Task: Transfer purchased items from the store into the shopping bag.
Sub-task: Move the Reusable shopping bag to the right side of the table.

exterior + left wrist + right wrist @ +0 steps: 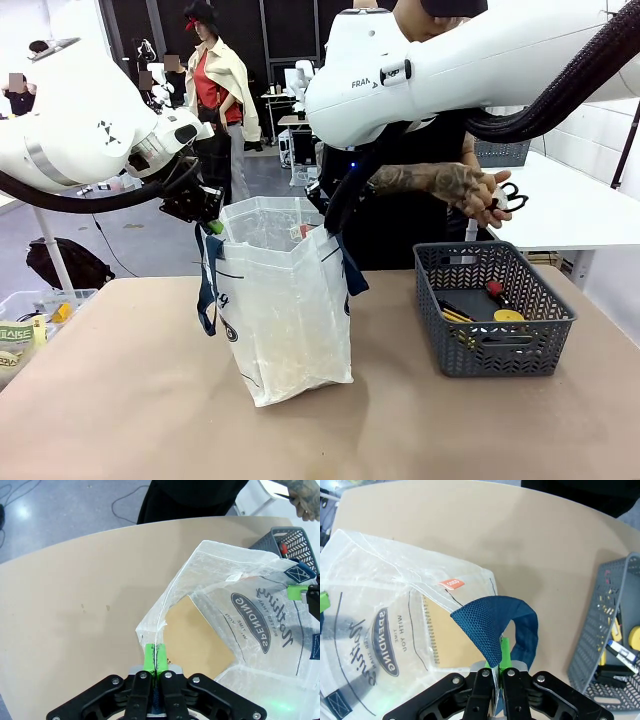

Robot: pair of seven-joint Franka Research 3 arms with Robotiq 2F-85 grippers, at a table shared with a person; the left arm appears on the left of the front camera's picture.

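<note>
Translucent whitish shopping bag stood upright near the middle of the tan table, its mouth held open from two sides. Dark lettering and an oval logo were printed on one side wall. Inside, lying flat on the bottom, was a brown spiral-bound notebook. A small orange tag sat at the rim.

Left gripper: green pads pressed together on the thin edge of the bag's rim, on the robot's left side of the mouth.

Right gripper: jaws pinched together on the navy strap handle at the opposite side of the mouth. The strap arched in a loop just above the fingers.

Dark grey slotted basket sat on the table to the robot's right of the bag, apart from it. It held a round yellow item, a red-topped item and other small goods too unclear to name.

Person stood at the far side of the table. Both hands were together above the basket's far edge, holding black-handled scissors.
</note>
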